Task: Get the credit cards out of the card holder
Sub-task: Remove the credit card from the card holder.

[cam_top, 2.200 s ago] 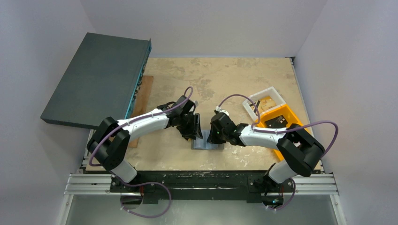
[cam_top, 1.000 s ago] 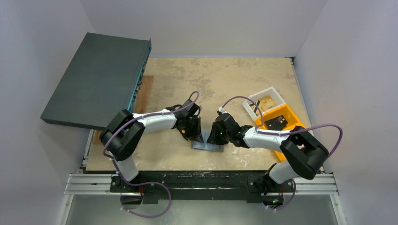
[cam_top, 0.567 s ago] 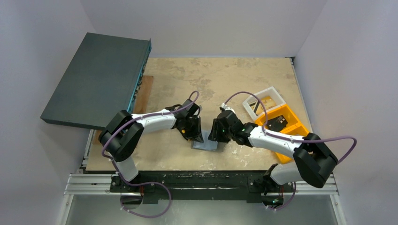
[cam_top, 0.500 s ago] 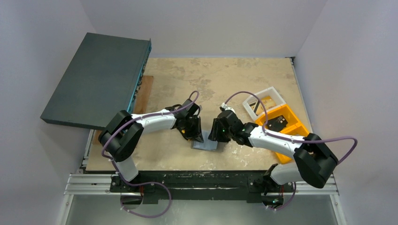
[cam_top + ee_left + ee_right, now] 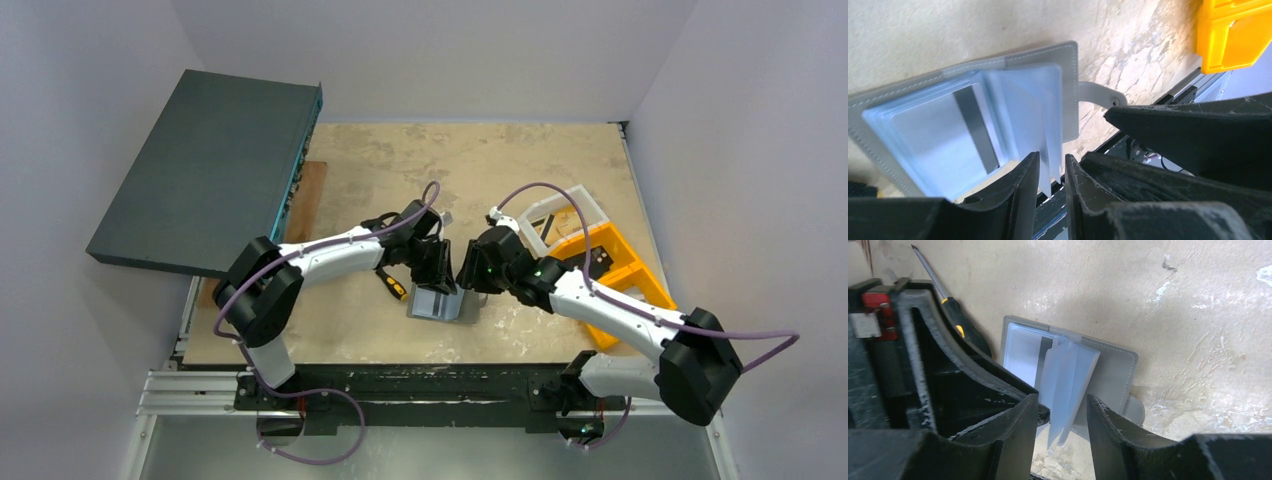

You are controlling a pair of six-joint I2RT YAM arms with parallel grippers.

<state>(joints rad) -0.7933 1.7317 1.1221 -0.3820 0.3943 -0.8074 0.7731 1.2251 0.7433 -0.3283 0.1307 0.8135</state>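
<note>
— Where's the card holder (image 5: 437, 303) sitting?

— Flat and open near the front edge of the table (image 5: 330, 335), between the two arms, with its clear sleeves (image 5: 1068, 375) standing up in a fan.

— And the grippers?

— The right gripper (image 5: 1062, 400) is spread, straddling the fan without squeezing. The left gripper (image 5: 1051, 159) shows only a slit with a sleeve edge in it. Nipping or not, I can't tell.

— So which step?

— Opening's done, I'd say, but no card is out yet. A card (image 5: 975, 125) with a dark stripe sits in its pocket. Next, one side should pin the cover while the other pinches that card's edge. There's a screwdriver (image 5: 392, 286) just to the left, and orange bins (image 5: 637, 283) farther right.
</note>
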